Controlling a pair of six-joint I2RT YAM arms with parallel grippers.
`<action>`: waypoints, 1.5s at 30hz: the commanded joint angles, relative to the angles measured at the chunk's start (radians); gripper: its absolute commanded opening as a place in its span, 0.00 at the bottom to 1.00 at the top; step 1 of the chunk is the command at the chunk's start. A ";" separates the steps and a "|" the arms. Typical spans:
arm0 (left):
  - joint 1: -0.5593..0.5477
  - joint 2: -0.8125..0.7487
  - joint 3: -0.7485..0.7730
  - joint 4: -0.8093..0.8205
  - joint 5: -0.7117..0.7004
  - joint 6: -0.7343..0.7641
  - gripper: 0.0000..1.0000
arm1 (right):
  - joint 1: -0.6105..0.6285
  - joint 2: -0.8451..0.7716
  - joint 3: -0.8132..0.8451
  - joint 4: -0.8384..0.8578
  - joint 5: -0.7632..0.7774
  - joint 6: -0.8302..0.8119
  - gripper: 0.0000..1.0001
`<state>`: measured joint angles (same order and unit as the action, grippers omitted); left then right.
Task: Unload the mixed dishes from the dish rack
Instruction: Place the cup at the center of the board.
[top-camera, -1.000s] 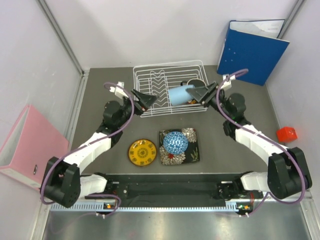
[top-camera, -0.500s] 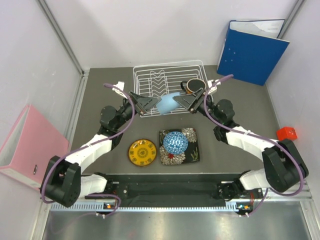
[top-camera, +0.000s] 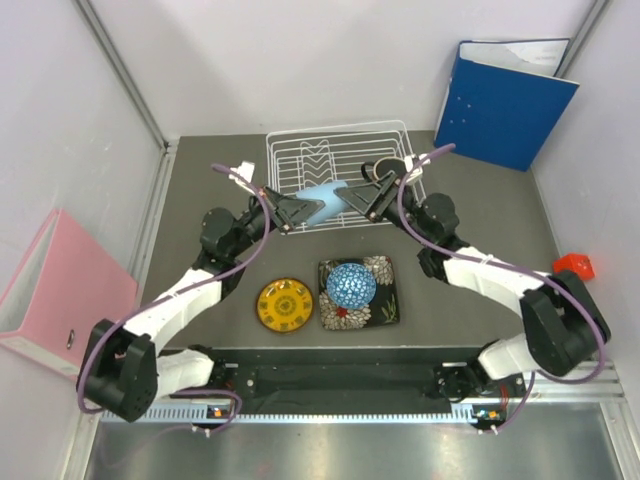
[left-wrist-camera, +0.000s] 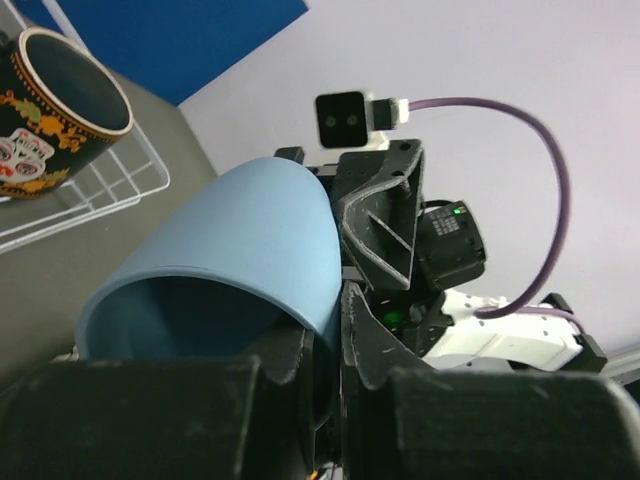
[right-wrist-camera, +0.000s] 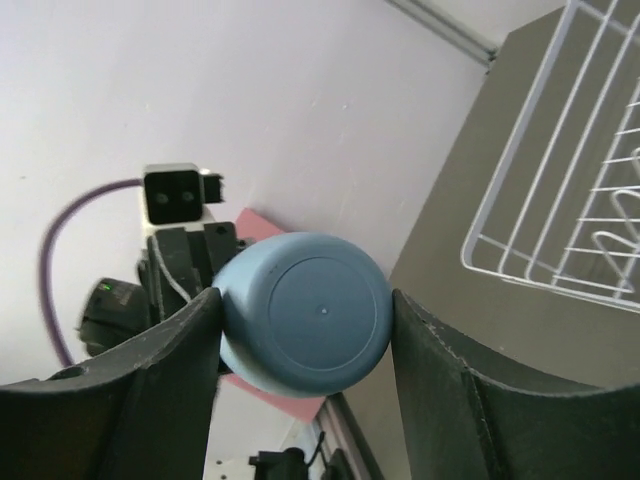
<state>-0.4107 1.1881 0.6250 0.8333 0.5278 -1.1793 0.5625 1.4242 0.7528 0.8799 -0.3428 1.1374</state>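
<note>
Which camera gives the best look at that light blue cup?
The left wrist view: the light blue cup fills it, open mouth and side visible. The right wrist view shows only its base, in the right claw. The top view shows it small, sideways.

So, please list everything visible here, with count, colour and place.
dish rack: 1, white, rear centre
mug: 1, dark patterned, in rack's right side
cup: 1, light blue, in air before rack
square plate: 1, black floral, front centre
bowl: 1, blue mosaic, on square plate
round plate: 1, yellow, left of square plate
binder: 1, blue, rear right
folder: 1, pink, far left
small object: 1, red, far right
left fingers: black, pinching cup rim
right fingers: black, clamping cup base
</note>
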 joint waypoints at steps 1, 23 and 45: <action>-0.008 -0.080 0.152 -0.478 -0.145 0.248 0.00 | 0.033 -0.160 0.065 -0.343 0.126 -0.287 0.53; 0.081 0.238 0.573 -1.678 -0.931 0.391 0.00 | 0.134 -0.551 0.020 -1.056 0.739 -0.564 1.00; 0.121 0.539 0.743 -1.708 -0.713 0.417 0.14 | 0.135 -0.513 -0.014 -1.047 0.699 -0.554 1.00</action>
<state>-0.2955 1.7485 1.3449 -0.8440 -0.2031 -0.7845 0.6838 0.8864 0.7078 -0.1879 0.3634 0.5941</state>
